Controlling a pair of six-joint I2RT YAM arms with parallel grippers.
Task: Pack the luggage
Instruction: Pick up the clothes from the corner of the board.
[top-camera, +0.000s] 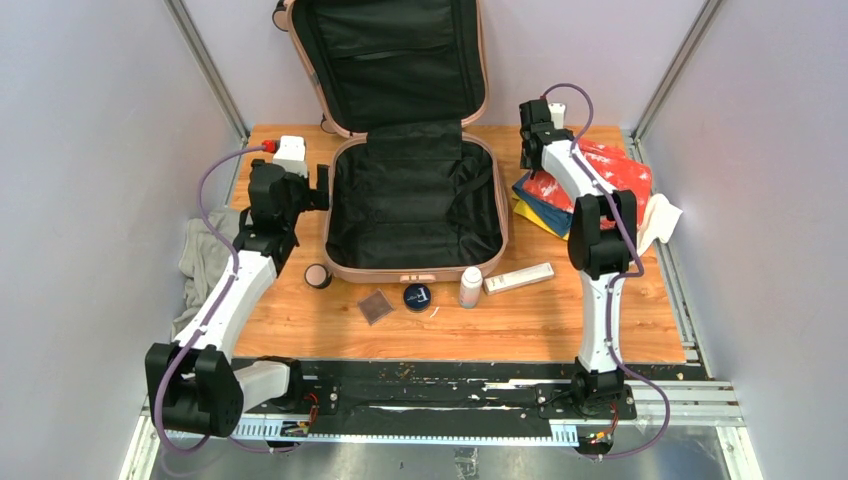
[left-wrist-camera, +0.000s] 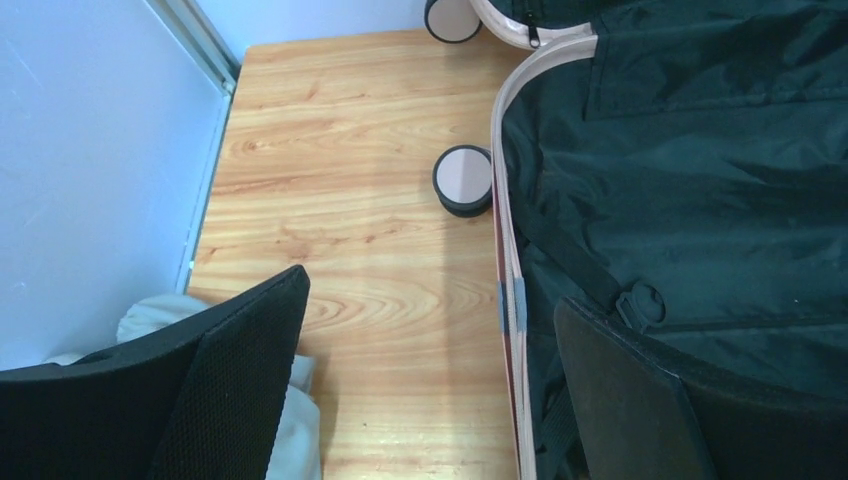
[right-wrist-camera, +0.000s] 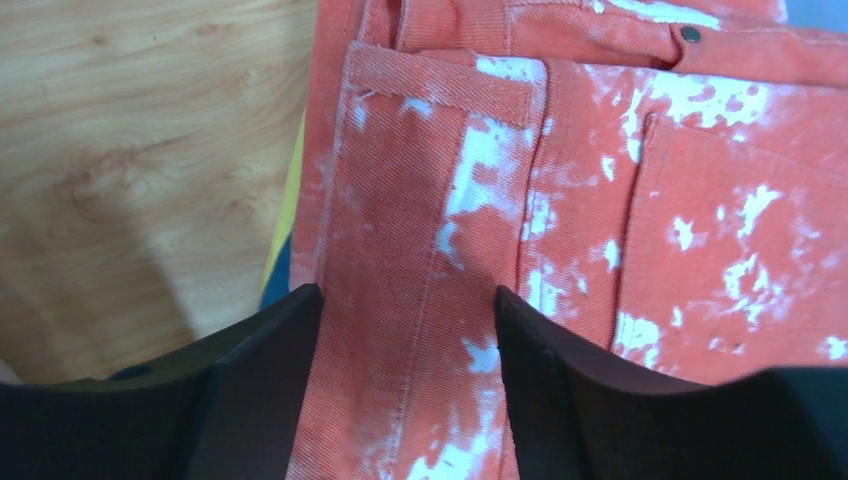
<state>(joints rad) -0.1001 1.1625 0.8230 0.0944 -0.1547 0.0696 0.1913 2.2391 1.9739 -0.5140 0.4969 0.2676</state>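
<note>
The pale pink luggage (top-camera: 415, 205) lies open on the wooden table, its black-lined base flat and its lid (top-camera: 390, 60) standing up against the back wall. My left gripper (top-camera: 315, 190) is open and empty and straddles the base's left rim (left-wrist-camera: 508, 300). One finger (left-wrist-camera: 240, 370) is over the table and the other (left-wrist-camera: 640, 400) is over the lining. My right gripper (top-camera: 540, 150) is open, low over an orange-red garment with white blotches (top-camera: 615, 170). In the right wrist view its fingers (right-wrist-camera: 250, 380) stand either side of a fold of that garment (right-wrist-camera: 420, 230).
Two luggage wheels (left-wrist-camera: 463, 180) (left-wrist-camera: 450, 15) stand beside the left rim. In front of the luggage lie a small square packet (top-camera: 376, 306), a dark round tin (top-camera: 417, 296), a white bottle (top-camera: 470, 287) and a white tube (top-camera: 519, 277). Blue and yellow clothes (top-camera: 535, 205), a white cloth (top-camera: 660, 220), a white box (top-camera: 290, 153) and a grey cloth (top-camera: 205, 260) lie at the sides.
</note>
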